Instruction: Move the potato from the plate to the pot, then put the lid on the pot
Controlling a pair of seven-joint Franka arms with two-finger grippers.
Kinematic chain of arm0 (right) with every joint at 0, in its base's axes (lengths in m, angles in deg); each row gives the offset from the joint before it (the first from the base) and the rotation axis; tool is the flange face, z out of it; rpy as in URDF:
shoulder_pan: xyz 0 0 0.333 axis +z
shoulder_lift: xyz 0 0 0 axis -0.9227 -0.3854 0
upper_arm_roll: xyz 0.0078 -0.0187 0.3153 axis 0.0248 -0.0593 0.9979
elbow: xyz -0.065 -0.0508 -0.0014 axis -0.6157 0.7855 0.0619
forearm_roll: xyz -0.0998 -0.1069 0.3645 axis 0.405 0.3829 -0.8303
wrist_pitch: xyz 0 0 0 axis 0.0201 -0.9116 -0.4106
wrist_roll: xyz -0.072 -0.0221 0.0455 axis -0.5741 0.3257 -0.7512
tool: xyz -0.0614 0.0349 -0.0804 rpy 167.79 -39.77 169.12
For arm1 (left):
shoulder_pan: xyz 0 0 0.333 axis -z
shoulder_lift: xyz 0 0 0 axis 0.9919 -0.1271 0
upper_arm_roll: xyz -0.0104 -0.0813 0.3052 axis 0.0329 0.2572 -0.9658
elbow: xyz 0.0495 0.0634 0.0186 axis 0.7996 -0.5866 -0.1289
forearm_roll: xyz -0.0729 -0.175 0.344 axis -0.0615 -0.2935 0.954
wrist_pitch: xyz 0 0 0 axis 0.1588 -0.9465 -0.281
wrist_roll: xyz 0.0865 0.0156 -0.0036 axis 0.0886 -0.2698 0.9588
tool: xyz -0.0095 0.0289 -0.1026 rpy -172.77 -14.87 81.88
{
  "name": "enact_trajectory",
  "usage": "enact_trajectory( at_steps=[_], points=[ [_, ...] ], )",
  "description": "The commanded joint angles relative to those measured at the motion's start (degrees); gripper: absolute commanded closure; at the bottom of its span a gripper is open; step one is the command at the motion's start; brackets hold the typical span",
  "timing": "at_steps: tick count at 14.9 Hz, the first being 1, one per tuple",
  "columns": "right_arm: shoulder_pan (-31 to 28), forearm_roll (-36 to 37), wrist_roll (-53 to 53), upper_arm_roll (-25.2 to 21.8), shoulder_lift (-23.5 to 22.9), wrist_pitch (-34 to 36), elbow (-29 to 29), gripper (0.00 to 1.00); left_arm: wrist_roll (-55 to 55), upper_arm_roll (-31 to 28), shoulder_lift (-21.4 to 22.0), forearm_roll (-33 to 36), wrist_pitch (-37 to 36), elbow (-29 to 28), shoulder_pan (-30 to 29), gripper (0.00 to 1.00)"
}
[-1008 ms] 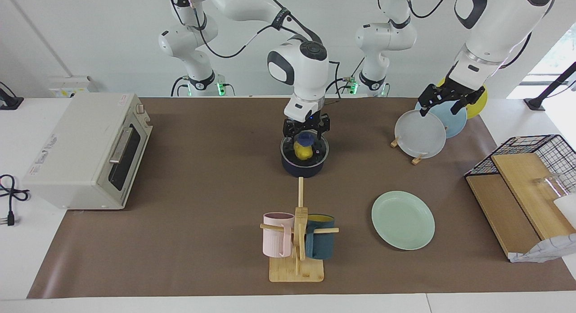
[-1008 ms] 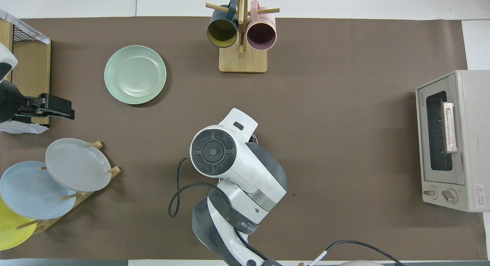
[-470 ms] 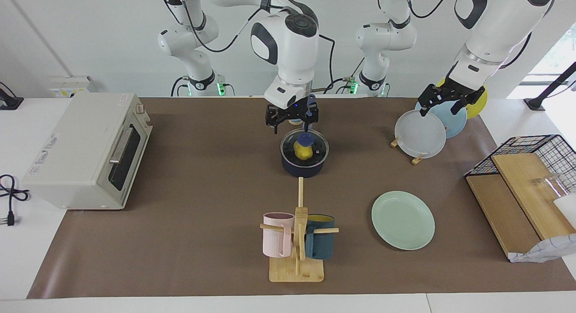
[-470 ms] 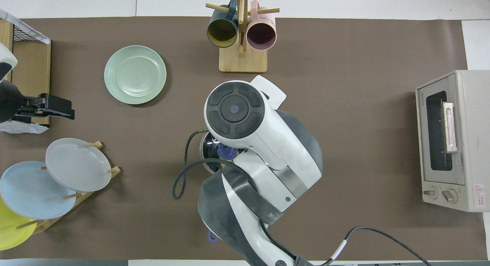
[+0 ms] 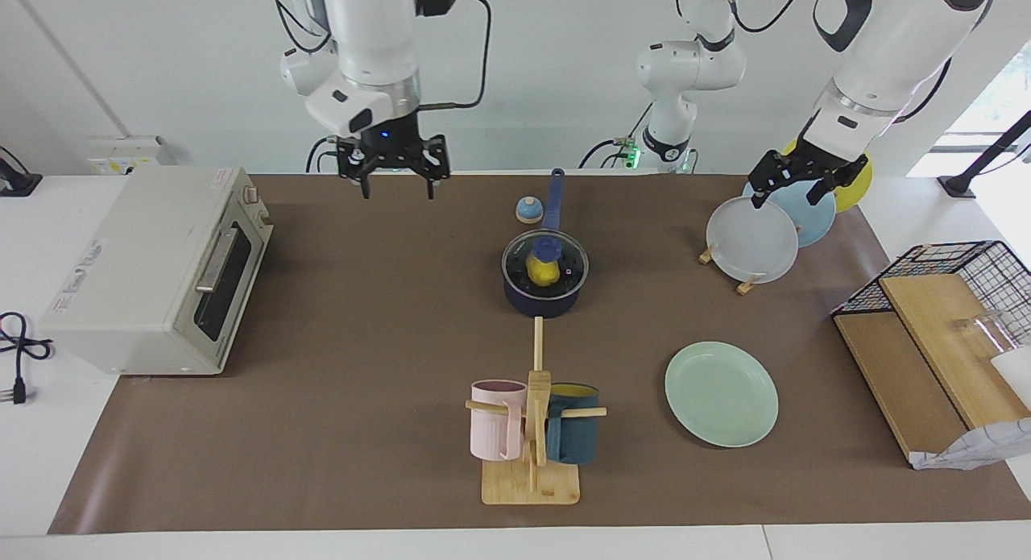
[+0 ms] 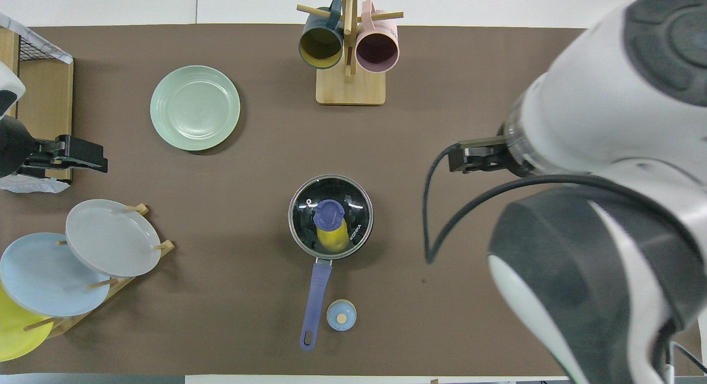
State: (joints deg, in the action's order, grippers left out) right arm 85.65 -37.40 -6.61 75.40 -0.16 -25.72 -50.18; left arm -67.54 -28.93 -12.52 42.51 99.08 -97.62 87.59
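Small dark navy saucepan [image 5: 542, 296] on brown worktop [image 5: 362, 318], clear glass lid [image 5: 545, 263] seated; yellow toy potato [image 5: 542, 272] inside. Pale mint-green plate [image 5: 721, 393] bare. Right gripper [image 5: 393, 177] jaws released, raised near toaster oven [image 5: 153, 270]; left gripper [image 5: 793, 181] jaws released above plate rack [image 5: 745, 284].

Potato [image 6: 333, 238]: bright yellow. Pot [image 5: 541, 302]: dark navy, blue handle. Lid [image 6: 309, 201]: clear, blue knob. Plate [image 5: 721, 393]: pale mint-green.

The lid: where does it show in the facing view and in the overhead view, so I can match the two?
Facing view: the lid sits on the pot near the middle of the table, potato visible through the glass.
Overhead view: the lid is near the picture's centre, on the pot, whose handle points toward the robots.
Shared landmark: the mug rack, farther from the robots than the pot.
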Motion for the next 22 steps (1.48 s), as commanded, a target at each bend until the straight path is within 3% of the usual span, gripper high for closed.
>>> enact_trajectory(
  at_steps=[1,11,17,22],
  points=[
    [-7.6,-1.2,-9.0,1.2,2.3,3.4,-1.8,0.0,-0.7,0.0,1.2,-0.2,0.6,-1.2,-0.4,0.0],
    [-13.0,-1.0,-13.4,1.1,4.9,3.3,-5.2,0.0,-0.7,0.0,1.2,-0.2,0.6,-1.2,-0.4,0.0],
    [-16.4,-0.5,-16.5,1.3,3.8,2.6,-4.7,0.0,-0.7,0.0,1.2,-0.2,0.6,-1.3,-0.4,0.0],
    [-20.1,-0.6,-17.3,4.9,4.0,2.6,-4.9,0.0,-0.7,0.0,1.2,-0.2,0.6,-1.2,-0.4,0.0]
  ],
)
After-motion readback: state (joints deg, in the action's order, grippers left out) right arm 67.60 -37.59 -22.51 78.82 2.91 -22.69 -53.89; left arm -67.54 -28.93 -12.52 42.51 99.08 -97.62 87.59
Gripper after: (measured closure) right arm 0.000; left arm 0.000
